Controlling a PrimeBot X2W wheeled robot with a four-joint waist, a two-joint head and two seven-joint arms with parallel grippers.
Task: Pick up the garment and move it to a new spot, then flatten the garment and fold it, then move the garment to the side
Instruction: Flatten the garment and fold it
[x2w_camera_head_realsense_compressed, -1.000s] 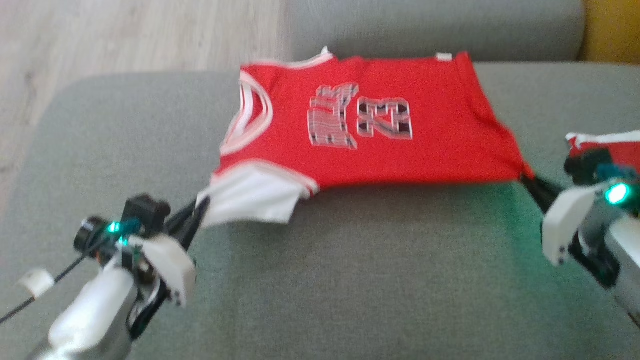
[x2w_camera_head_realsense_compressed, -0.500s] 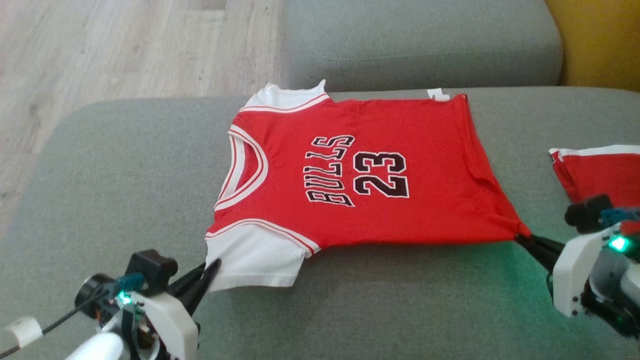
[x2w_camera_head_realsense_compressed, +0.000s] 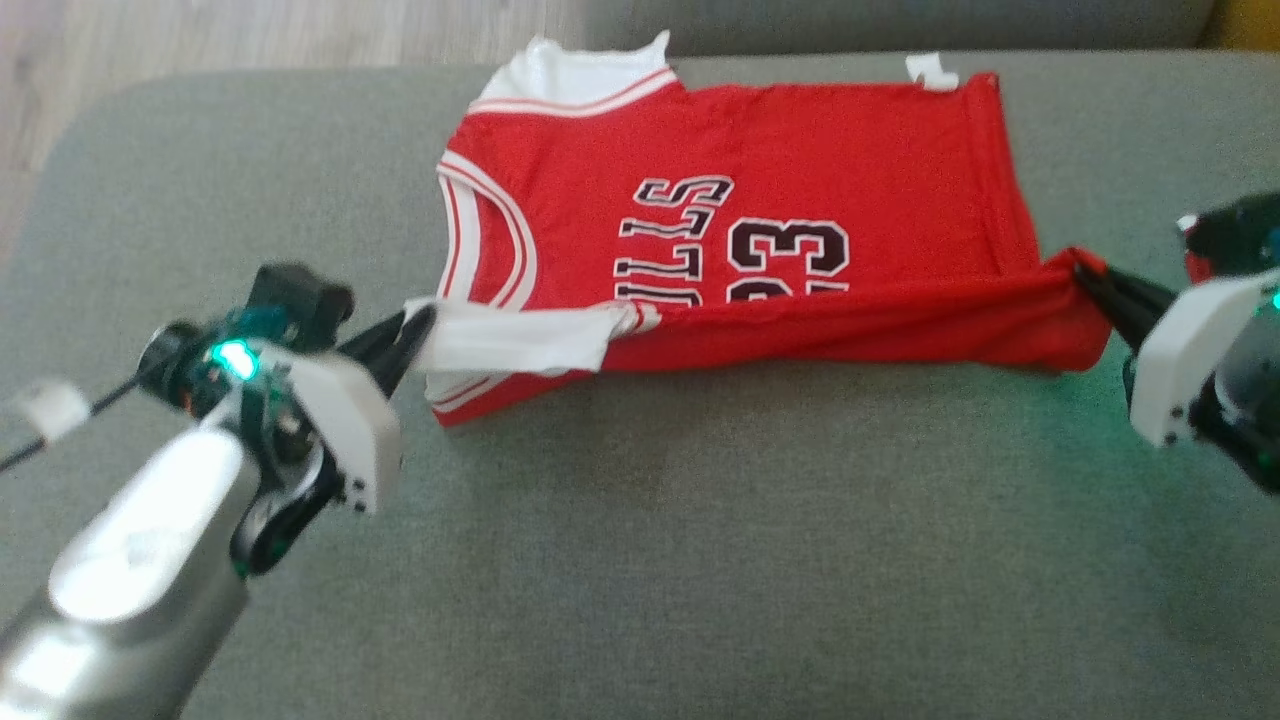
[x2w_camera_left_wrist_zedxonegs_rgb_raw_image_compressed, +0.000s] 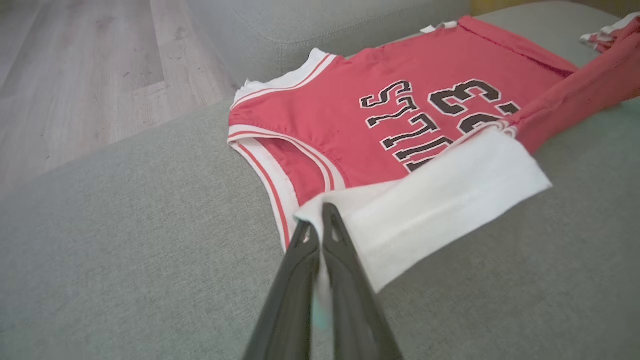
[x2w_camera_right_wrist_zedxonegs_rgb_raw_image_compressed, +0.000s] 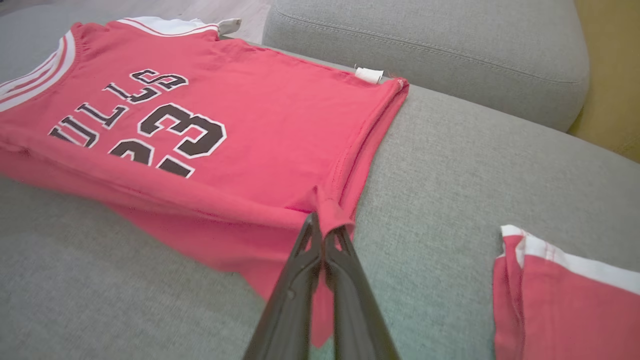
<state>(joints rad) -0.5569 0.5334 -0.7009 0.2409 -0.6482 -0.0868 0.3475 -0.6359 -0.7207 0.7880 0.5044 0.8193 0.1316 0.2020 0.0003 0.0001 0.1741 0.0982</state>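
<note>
The jersey (x2w_camera_head_realsense_compressed: 760, 150) is a thin, soft knit. It looks light and limp with no stiffness of its own, so it will most likely sag wherever it is not held and wrinkle if the two ends are not pulled evenly. The corners are the sensible places to grip it, and that is where both grippers have it.

It lies on the grey sofa seat (x2w_camera_head_realsense_compressed: 700, 560), print side up, with the neck towards the robot's left and the hem towards its right. The far half rests flat on the seat. The near edge is raised off the cushion and stretched in a band across the lower part of the lettering, which suggests the fold is under way.

The left gripper (x2w_camera_head_realsense_compressed: 415, 330) has its jaws closed on the corner of the white sleeve (x2w_camera_left_wrist_zedxonegs_rgb_raw_image_compressed: 440, 205), and the cloth runs straight out from between the fingertips. The right gripper (x2w_camera_head_realsense_compressed: 1085, 272) has its jaws closed on the near hem corner (x2w_camera_right_wrist_zedxonegs_rgb_raw_image_compressed: 330, 210), where the red fabric bunches into a small tuck at the tips. Each pinch takes only a little cloth, so a hard tug could pull it free.

A second red garment (x2w_camera_right_wrist_zedxonegs_rgb_raw_image_compressed: 565, 295) lies on the seat just beyond the hem, apart from the jersey.
</note>
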